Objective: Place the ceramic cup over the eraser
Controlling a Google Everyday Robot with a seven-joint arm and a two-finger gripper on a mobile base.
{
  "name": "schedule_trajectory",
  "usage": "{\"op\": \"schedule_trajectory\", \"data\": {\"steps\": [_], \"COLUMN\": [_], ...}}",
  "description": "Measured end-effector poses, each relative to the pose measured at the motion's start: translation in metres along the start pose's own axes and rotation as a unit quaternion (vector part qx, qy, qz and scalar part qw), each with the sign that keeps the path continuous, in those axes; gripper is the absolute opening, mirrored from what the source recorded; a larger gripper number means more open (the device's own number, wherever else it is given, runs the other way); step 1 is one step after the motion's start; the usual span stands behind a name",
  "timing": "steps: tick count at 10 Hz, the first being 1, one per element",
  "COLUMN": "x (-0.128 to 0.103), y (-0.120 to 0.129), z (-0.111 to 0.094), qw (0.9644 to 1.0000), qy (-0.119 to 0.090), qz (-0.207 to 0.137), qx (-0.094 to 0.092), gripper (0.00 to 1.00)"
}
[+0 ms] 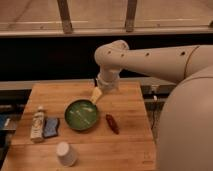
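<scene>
The white ceramic cup [66, 153] stands upside down near the front left of the wooden table [125, 150], apart from everything else. My gripper [96, 95] hangs well above the table's back middle, just behind the far right rim of the green bowl [81, 115] and far from the cup. Only a thin dark edge of the black striped eraser shows; the rest is covered by my wrist and gripper.
A red pepper-shaped thing [112, 123] lies right of the bowl. A white labelled bottle [37, 123] and a flat blue pad [51, 126] lie at the left edge. My white arm [150, 57] reaches in from the right over the table's back.
</scene>
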Motion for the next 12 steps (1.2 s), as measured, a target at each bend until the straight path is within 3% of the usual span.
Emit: {"op": "schedule_trajectory", "data": {"steps": [6, 9, 12], "x": [0.003, 0.008, 0.023], "y": [-0.001, 0.03, 0.084], "z": [0.003, 0.014, 0.025], "qw": [0.9999, 0.9981, 0.9939], "qy": [0.009, 0.03, 0.049], "qz": [-0.007, -0.053, -0.094], "qx": [-0.004, -0.014, -0.029], "gripper": [0.8, 0.8, 0.8]}}
